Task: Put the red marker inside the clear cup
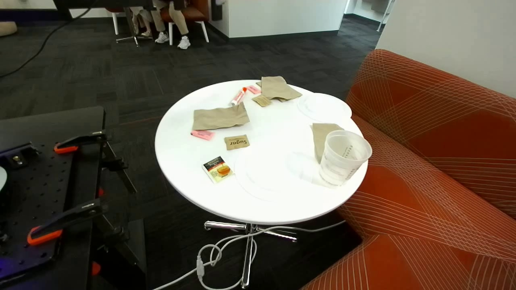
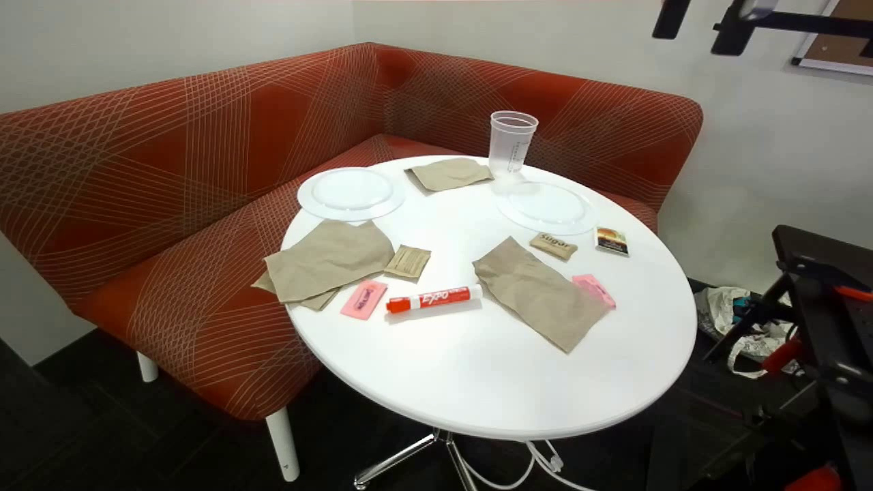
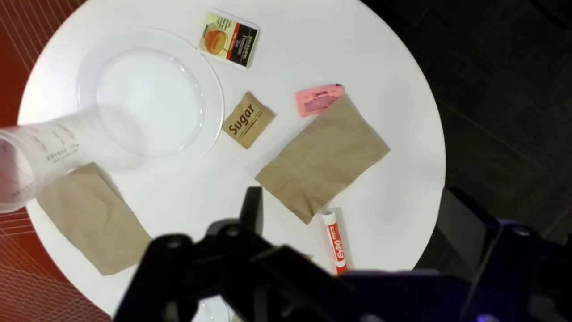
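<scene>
We've got the claw [image 3: 351, 197] spread wide. In an exterior view, red marker [image 2: 436, 299] lies flat toward the near-left edge of the tabletop [image 2: 532, 395]; clear cup [image 2: 510, 143] stands upright at the far edge.

At the wrist view's bottom, I recorded the gripper [image 3: 352, 197] blurred and covering an end of the red marker [image 3: 336, 240]. The left edge truncated the clear cup [image 3: 59, 145]. Upper right of an exterior view, the top edge cropped the fingers [image 2: 672, 19].
</scene>
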Motion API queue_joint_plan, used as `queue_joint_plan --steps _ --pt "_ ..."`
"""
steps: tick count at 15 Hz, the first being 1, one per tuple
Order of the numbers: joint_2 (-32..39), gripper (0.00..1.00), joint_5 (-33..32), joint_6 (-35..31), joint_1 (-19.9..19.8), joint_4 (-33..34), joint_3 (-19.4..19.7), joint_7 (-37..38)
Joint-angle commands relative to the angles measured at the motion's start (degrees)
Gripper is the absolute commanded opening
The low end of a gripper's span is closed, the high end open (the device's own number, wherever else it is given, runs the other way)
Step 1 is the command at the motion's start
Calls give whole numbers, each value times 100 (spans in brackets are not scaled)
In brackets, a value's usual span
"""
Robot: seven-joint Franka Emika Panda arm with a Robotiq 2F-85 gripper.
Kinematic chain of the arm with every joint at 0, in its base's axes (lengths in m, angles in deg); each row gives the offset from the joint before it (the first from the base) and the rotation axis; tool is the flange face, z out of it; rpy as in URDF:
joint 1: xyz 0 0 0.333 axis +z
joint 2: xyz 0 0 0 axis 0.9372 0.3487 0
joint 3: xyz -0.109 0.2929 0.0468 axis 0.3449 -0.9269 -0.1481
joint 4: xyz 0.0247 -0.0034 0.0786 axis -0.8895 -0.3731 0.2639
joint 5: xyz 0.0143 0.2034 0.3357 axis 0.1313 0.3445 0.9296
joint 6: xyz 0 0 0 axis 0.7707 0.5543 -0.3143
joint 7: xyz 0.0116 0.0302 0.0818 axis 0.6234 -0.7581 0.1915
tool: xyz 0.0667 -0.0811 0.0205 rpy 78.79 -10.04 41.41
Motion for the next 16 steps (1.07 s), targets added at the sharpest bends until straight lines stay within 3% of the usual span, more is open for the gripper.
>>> queue_joint_plan --steps 1,7,16 --pt "1125 100 -562 -165 12 787 -330 80" --pt "2649 100 -1362 -539 19 1916 -637 322" --pt "4145 100 -1266 -764 -27 3027 -876 67"
